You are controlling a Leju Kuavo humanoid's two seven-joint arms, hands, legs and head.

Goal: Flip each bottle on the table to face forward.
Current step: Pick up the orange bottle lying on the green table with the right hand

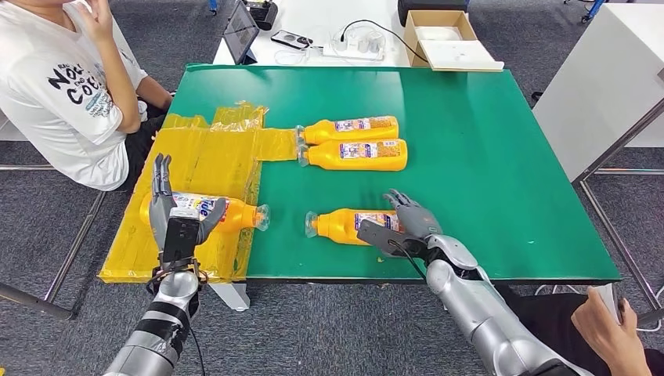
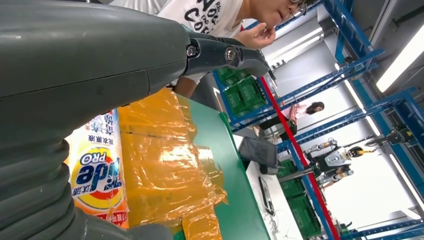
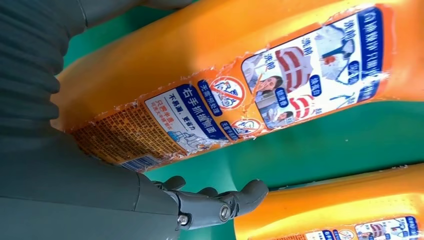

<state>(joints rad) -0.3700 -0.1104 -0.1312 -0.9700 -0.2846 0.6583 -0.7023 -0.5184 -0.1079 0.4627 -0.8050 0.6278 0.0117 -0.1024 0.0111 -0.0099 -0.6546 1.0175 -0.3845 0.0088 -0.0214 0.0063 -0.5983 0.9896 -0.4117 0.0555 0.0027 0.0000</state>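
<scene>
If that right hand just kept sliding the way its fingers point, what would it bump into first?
Most likely the nearest orange detergent bottle: the right hand lies at its base end, fingers reaching over it. Beyond it lie two more orange bottles, farther up the green table. Whether the fingers already touch is unclear.

High head view; close wrist views
</scene>
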